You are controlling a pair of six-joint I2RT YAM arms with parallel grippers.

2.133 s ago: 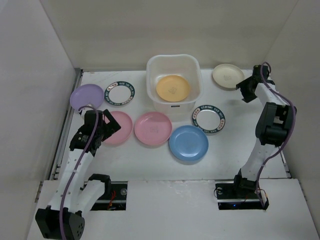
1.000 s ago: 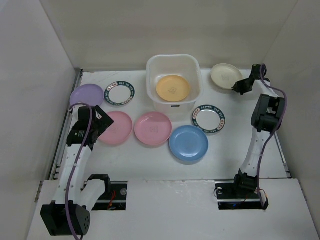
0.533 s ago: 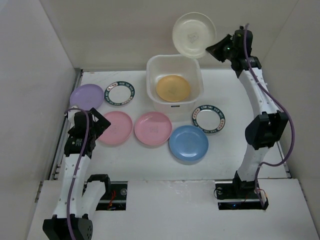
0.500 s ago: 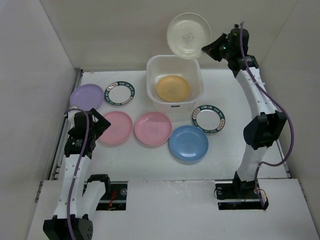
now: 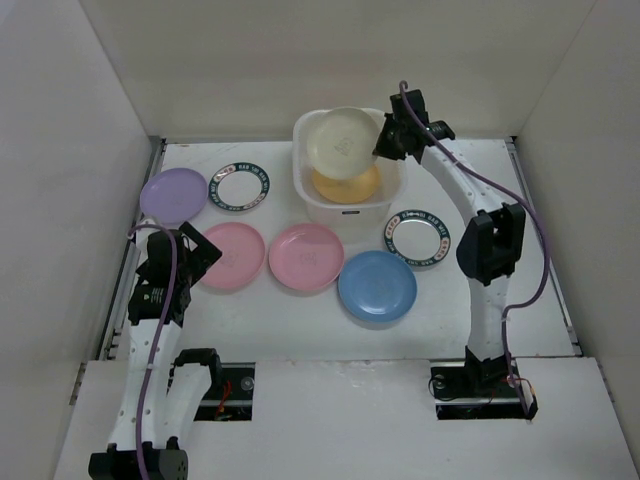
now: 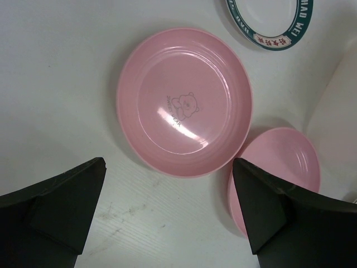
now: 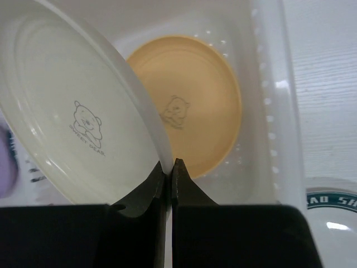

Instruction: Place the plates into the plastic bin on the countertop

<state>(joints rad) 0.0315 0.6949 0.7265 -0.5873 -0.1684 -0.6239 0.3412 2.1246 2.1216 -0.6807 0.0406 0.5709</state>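
Observation:
My right gripper (image 5: 386, 140) (image 7: 169, 164) is shut on the rim of a cream plate (image 5: 338, 140) (image 7: 72, 123), held tilted over the plastic bin (image 5: 348, 213) (image 7: 273, 111). An orange plate (image 5: 352, 187) (image 7: 195, 111) lies flat inside the bin. On the countertop (image 5: 260, 320) lie a lilac plate (image 5: 172, 193), two pink plates (image 5: 232, 255) (image 5: 306, 257) (image 6: 184, 109) (image 6: 279, 167), a blue plate (image 5: 377, 286) and two white plates with dark patterned rims (image 5: 240, 187) (image 5: 416, 237). My left gripper (image 5: 195, 250) (image 6: 167, 167) hangs open just short of the left pink plate, holding nothing.
White walls close in the countertop on the left, back and right. The bin stands at the back centre against the rear wall. The plates lie in a loose band in front of and beside it.
My right gripper has brought the cream plate down from high above the bin's back edge to just over the bin's opening. The left arm has barely shifted.

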